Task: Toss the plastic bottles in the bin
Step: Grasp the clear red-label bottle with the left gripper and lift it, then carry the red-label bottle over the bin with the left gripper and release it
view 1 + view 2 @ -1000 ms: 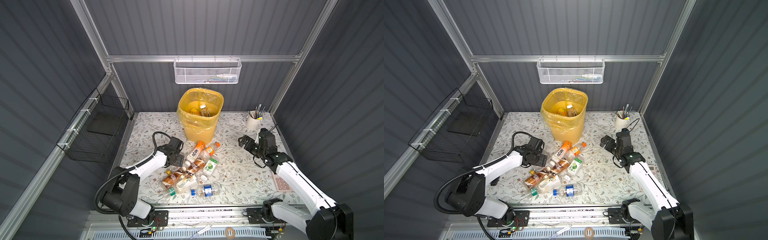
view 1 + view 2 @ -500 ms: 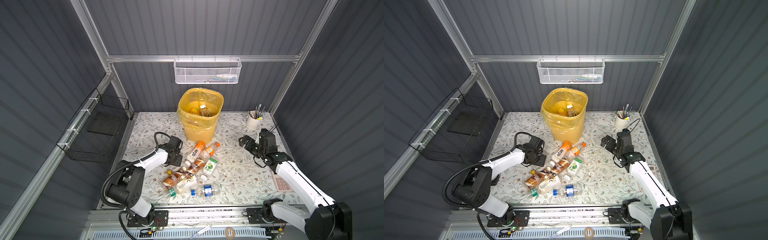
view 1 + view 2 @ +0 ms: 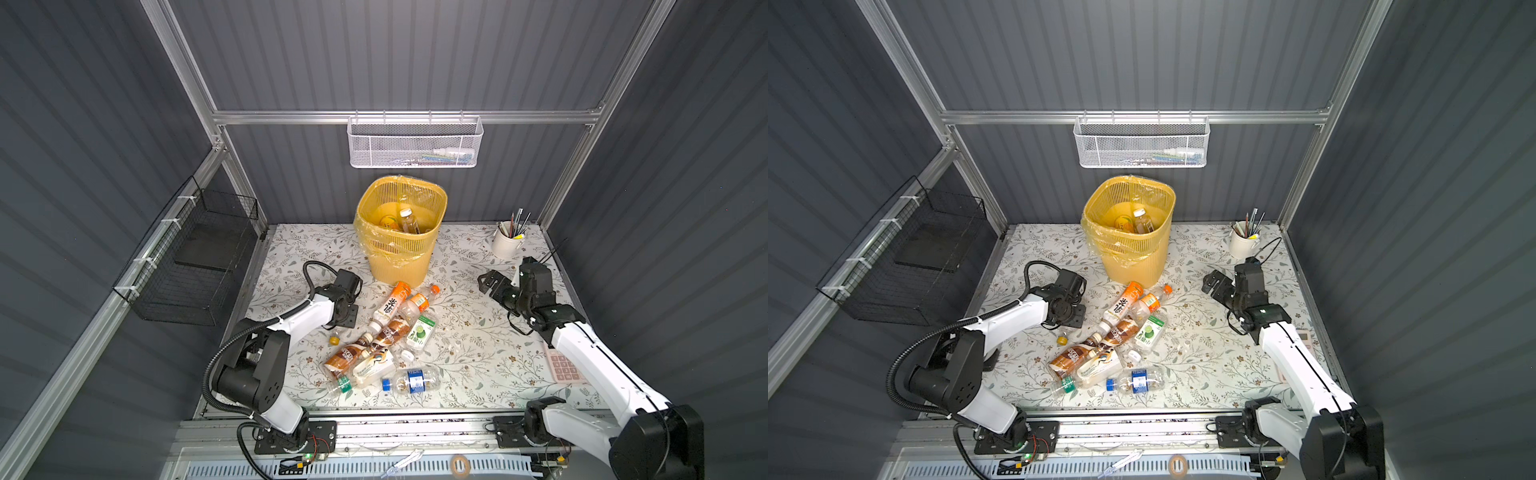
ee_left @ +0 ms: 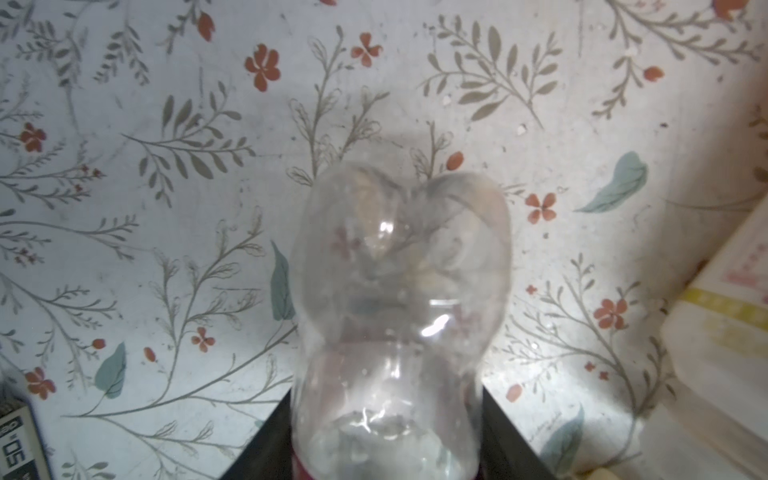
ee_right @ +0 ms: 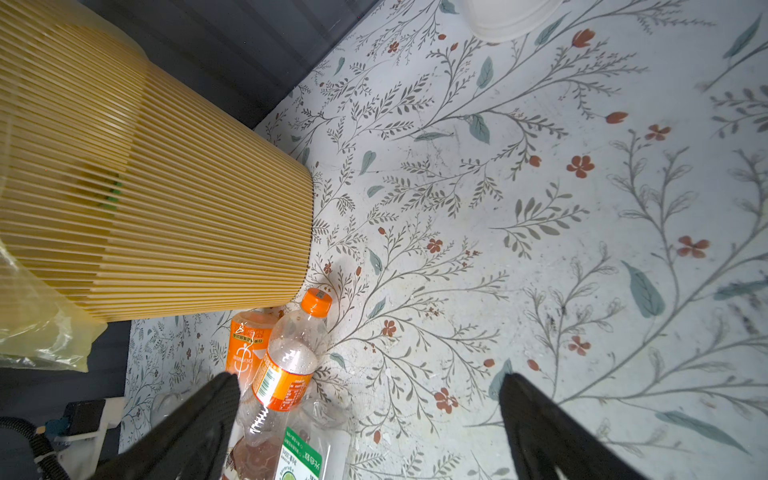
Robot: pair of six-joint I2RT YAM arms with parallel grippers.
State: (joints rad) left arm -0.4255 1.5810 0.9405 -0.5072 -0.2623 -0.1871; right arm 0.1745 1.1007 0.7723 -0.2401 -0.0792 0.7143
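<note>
Between my left gripper (image 4: 386, 424) fingers: clear bottle (image 4: 399, 266), pinched from both sides; I read it as gripped. mat (image 4: 166, 166) behind it.
right gripper (image 5: 370, 380): spread wide, nothing in it, hanging over bare mat.
pile (image 3: 384, 332): loose bottles lying flat, just beside my left gripper, well apart from my right one.
bin (image 3: 399, 257): upright, beyond the pile from both grippers, roughly between them; two bottles (image 3: 405, 220) inside.

Both top views are bright and sharp. Up close, the clear bottle (image 4: 399, 291) looks blurry, with small shiny spots.
</note>
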